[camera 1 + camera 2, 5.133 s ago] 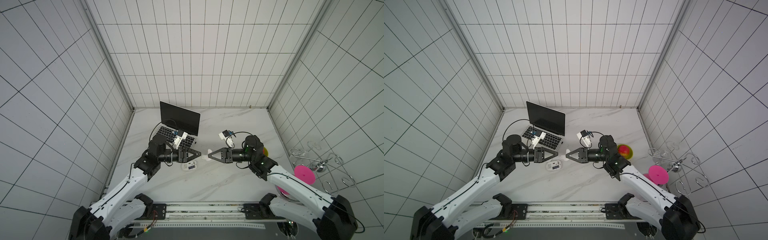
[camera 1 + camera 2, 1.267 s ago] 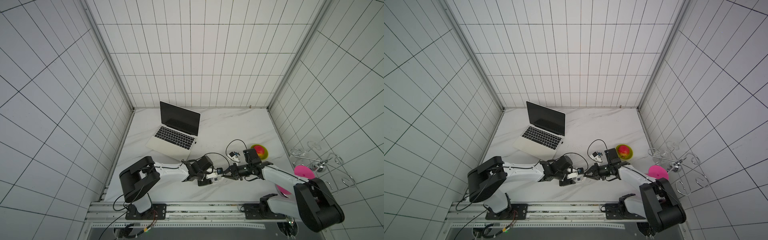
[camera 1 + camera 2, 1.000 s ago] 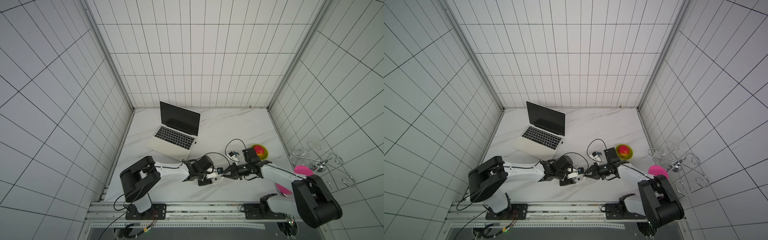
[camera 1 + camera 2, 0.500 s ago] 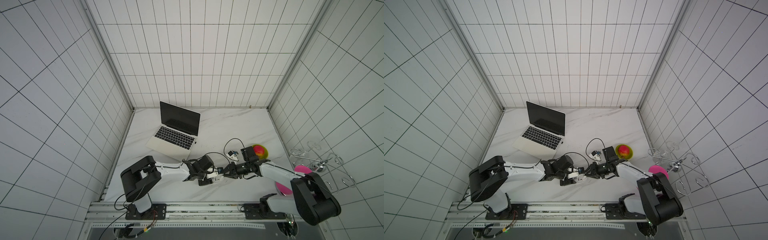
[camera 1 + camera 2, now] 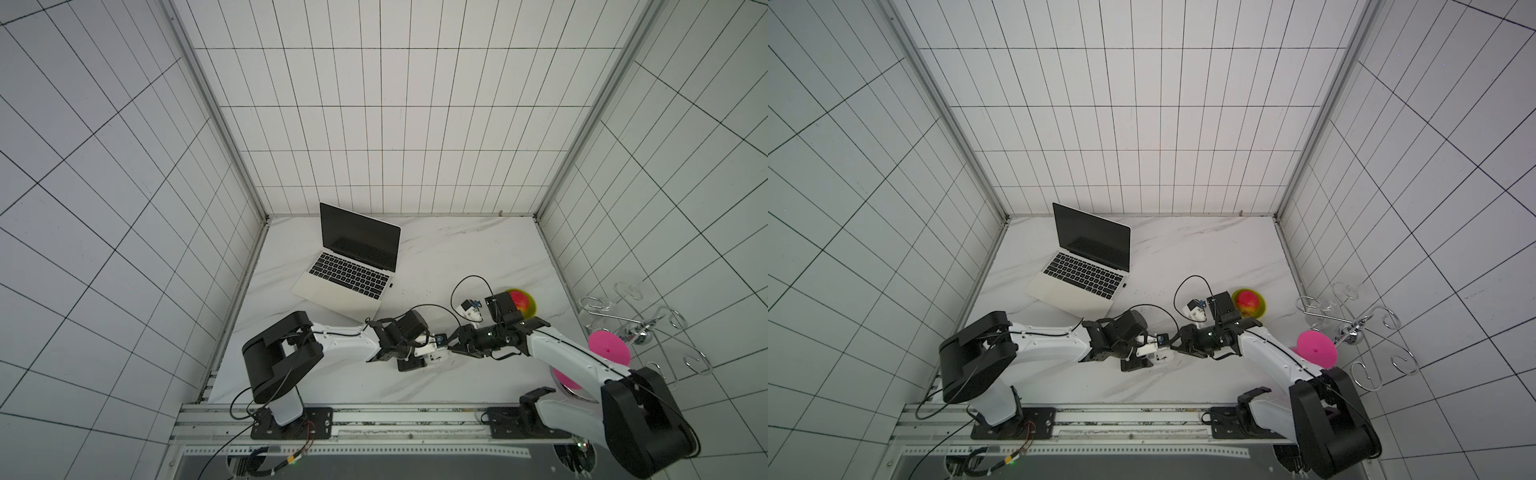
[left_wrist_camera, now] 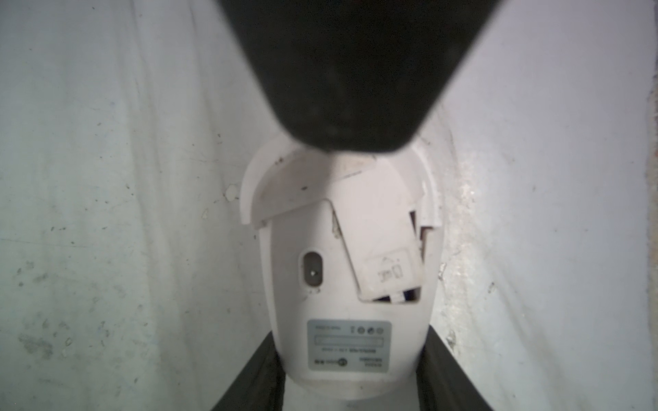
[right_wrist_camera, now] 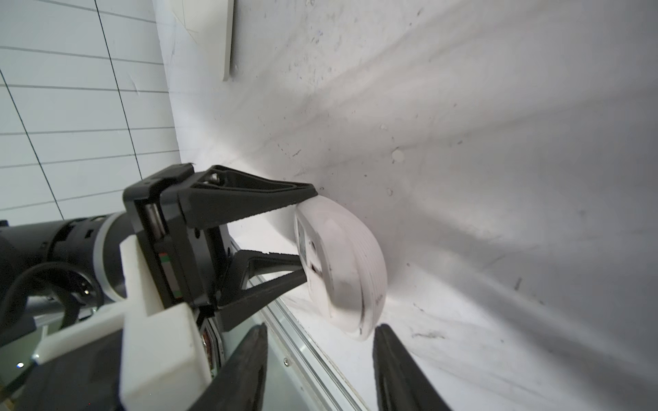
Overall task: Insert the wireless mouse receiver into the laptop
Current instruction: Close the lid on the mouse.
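Currently the wireless mouse receiver (image 5: pixel 390 285) looks to be the tiny black stub at the laptop's (image 5: pixel 337 296) right edge, long axis level, sticking outward. Left jaws clamp the white mouse (image 7: pixel 341 256); right jaws parted, just beside its end.

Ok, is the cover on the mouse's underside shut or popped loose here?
Loose, not off: in the left wrist view the cover sits skewed on the mouse, dark gaps along one side and at its tab end.
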{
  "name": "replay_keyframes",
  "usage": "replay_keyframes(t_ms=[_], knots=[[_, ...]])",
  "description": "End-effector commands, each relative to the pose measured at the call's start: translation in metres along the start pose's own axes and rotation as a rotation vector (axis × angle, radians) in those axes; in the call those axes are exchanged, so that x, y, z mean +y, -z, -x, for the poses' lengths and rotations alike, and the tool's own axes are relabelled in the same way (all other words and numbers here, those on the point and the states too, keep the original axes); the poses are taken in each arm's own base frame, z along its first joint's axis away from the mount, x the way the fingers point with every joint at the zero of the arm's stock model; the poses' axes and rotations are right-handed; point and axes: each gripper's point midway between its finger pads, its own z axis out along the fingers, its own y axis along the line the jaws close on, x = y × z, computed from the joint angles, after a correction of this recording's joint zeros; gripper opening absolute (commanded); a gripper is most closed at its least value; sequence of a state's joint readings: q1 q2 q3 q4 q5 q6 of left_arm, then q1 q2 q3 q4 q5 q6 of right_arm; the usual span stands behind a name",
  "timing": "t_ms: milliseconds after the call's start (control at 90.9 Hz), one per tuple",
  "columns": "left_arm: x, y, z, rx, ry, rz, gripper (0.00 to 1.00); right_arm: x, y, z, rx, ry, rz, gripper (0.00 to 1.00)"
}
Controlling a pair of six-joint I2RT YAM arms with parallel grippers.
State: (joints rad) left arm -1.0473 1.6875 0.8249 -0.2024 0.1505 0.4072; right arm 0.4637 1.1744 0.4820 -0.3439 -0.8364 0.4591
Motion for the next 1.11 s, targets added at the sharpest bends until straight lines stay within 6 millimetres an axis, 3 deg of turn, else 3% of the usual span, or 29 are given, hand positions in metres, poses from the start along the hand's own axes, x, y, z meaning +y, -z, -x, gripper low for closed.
replay_keyframes(t_ms=[0,198,429,726,1100], knots=[[-0.004,-0.008,-0.013,0.059,0.016,-0.012,0.35,-0.003,-0.005,-0.003,-0.004,0.004,-0.023,0.59],[-0.005,-0.008,-0.013,0.057,0.027,-0.019,0.34,-0.008,-0.015,0.001,-0.023,0.027,-0.065,0.65],[-0.004,-0.009,-0.012,0.061,0.048,-0.019,0.34,-0.019,-0.023,0.004,-0.034,0.022,-0.106,0.66],[-0.003,-0.01,-0.013,0.072,0.08,-0.01,0.34,-0.041,-0.024,-0.006,-0.047,-0.009,-0.183,0.52],[-0.004,-0.012,-0.01,0.073,0.114,-0.01,0.32,-0.052,-0.019,-0.011,-0.106,-0.039,-0.214,0.46]])
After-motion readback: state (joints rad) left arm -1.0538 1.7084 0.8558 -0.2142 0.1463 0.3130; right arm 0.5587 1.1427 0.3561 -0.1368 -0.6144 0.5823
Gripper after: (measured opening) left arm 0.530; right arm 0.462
